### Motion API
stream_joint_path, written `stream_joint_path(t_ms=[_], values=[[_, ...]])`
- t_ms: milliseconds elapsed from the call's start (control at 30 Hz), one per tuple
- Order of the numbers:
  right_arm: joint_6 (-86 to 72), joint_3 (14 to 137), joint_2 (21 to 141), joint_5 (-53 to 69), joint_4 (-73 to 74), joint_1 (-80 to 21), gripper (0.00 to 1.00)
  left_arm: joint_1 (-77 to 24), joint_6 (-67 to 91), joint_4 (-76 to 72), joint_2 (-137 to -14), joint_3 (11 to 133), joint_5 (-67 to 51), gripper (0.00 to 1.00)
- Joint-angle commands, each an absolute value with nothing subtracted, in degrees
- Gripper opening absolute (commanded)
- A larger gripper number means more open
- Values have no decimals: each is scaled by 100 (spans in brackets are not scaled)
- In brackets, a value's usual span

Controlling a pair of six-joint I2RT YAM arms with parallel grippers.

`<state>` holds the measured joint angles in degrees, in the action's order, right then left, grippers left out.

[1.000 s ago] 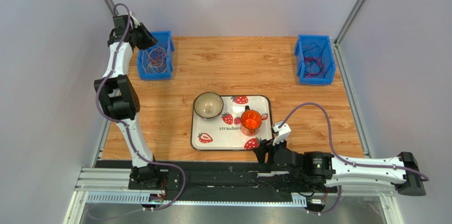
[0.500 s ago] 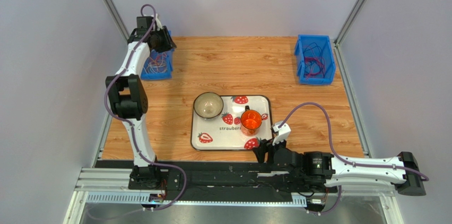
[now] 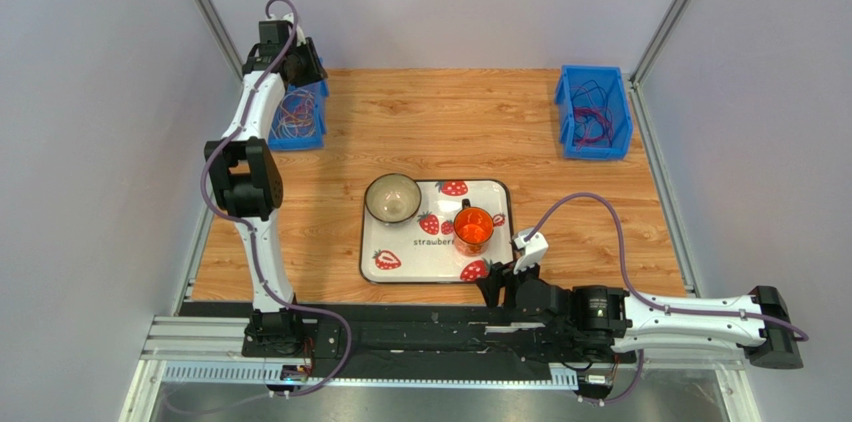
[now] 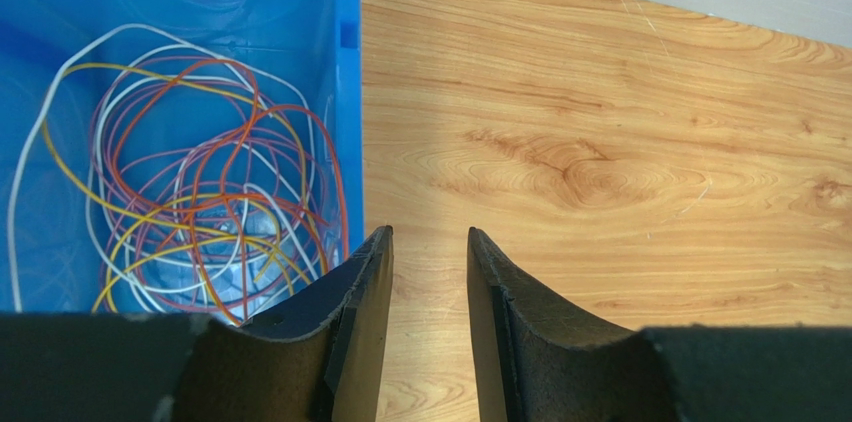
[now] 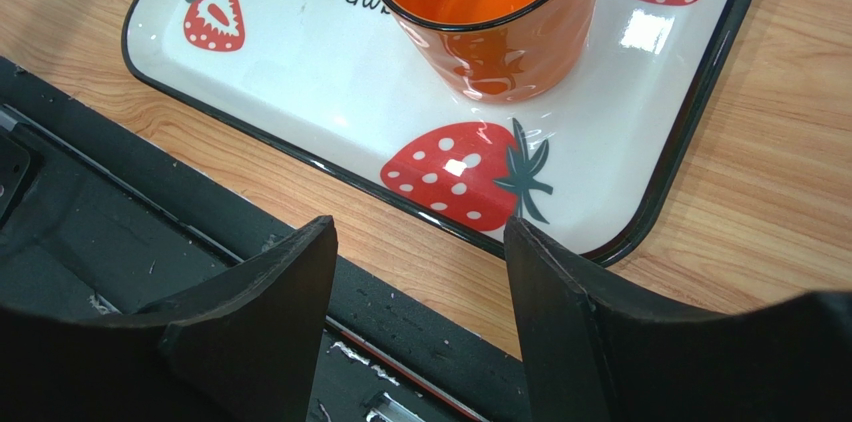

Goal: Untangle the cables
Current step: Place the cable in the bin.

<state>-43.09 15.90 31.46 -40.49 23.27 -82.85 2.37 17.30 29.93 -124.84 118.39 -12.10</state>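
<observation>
A tangle of thin cables [image 4: 190, 192] in yellow, orange, red-brown and white lies in a blue bin [image 4: 340, 72] at the table's far left [image 3: 295, 112]. My left gripper [image 4: 428, 242] hangs over the bin's right wall and the bare wood beside it, its jaws a small gap apart and empty. A second blue bin [image 3: 594, 112] at the far right holds dark and purple cables [image 3: 590, 122]. My right gripper [image 5: 420, 232] is open and empty at the table's near edge, just short of the tray.
A strawberry-print tray [image 3: 395, 257] sits in the middle front, with a beige bowl [image 3: 392, 198] and an orange cup [image 3: 473, 229] on it; the cup shows in the right wrist view [image 5: 480, 12]. A black rail [image 5: 120, 232] runs under the right gripper.
My left arm has shifted a little to the right, from over the left bin's middle to above the bin's right wall. The right arm has not moved.
</observation>
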Motion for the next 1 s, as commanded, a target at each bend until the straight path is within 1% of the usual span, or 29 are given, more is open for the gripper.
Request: stream_joint_path(t_ms=[0,233,467,767,967], values=[[-4395,1582,3129,-4280,2092,-8314,66,211,1617,3050,-12718,12225,-1336,41],[-4412,1573,3129,-4280,2101,-8314,67,202,1626,3111,-12832,12191,-1178,41],[-4403,1573,3129,-4280,2109,-8314,67,220,1617,2998,-12709,11813,-932,40],[-4403,1573,3129,-4280,2092,-8306,67,413,1696,3015,-12648,11584,-905,39],[-4395,1573,3129,-4280,2101,-8306,66,615,1784,2821,-12410,11215,-932,39]])
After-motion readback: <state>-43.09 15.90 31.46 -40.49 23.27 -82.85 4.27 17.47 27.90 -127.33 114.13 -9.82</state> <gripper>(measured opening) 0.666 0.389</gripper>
